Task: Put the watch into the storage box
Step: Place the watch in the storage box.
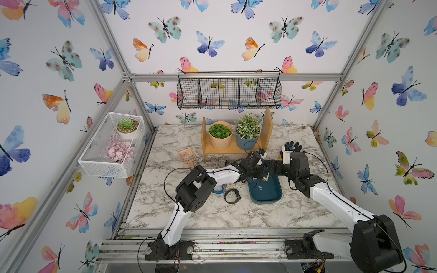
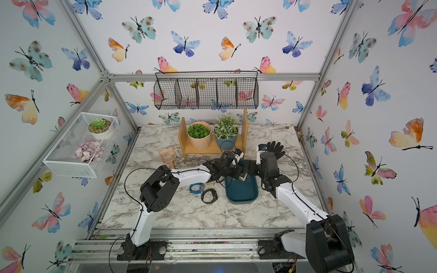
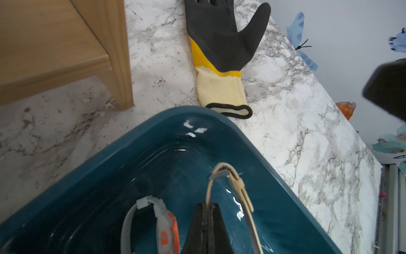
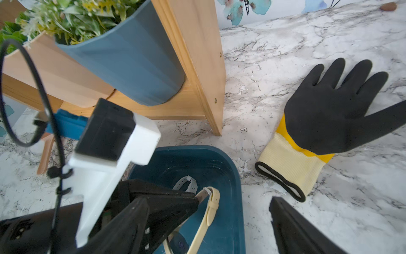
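Over dark-teal plastic storage box (image 3: 123, 154): cream-strapped watch (image 3: 239, 189) clamped in left gripper (image 3: 206, 207).
Right gripper (image 4: 206, 199) fingers apart; grey-and-orange watch (image 3: 162, 224) lies inside.

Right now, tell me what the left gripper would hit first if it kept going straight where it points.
Probably the far corner wall of the box: the left gripper, shut on the watch strap, points into it. Depth is unclear, so it could be the floor first. The glove lies beyond.

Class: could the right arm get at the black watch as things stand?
Probably not cleanly: the black watch lies beyond the box from the open right gripper, and the left gripper, holding a cream watch over it, sits between.
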Tool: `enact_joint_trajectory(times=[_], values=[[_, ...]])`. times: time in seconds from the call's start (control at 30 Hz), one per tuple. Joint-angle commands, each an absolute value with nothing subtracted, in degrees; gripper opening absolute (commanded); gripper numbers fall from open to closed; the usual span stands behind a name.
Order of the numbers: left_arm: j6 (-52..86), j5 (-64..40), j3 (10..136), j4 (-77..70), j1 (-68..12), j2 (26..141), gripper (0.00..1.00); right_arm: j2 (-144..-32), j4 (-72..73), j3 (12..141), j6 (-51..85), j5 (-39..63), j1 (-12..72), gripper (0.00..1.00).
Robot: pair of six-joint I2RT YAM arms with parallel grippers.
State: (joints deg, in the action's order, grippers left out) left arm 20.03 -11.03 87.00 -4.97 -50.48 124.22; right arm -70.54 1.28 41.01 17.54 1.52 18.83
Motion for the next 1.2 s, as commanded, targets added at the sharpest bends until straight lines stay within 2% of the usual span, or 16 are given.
enact_joint_trajectory(times=[0.0, 0.13, 0.2, 0.3, 0.5, 0.9, 1.17], values=[[20.1, -10.3, 88.6, -4.4, -50.8, 125.3, 0.04, -70.5, 3.1, 40.1, 18.0, 2.0, 18.7, 0.93], [19.8, -10.2, 89.5, -4.0, -50.7, 125.9, 0.18, -70.4, 3.2, 40.1, 17.7, 1.9, 18.7, 0.92], [20.0, -10.3, 89.7, -4.0, -50.6, 126.1, 0.20, -70.3, 3.4, 40.0, 17.4, 1.9, 18.7, 0.92], [20.1, -10.3, 89.8, -4.4, -50.5, 126.1, 0.32, -70.0, 3.4, 39.9, 17.2, 2.0, 18.7, 0.91], [19.7, -8.5, 87.5, -5.8, -49.5, 122.2, 0.41, -69.0, 4.5, 39.2, 15.8, 4.2, 19.2, 0.90], [17.4, 0.3, 69.5, -0.7, -42.3, 101.1, 0.44, -74.3, 8.2, 43.0, 11.9, 4.5, 29.4, 0.89], [18.3, 6.0, 65.0, 5.8, -37.1, 100.9, 0.46, -79.8, 10.1, 46.6, 11.9, 4.6, 34.4, 0.89]])
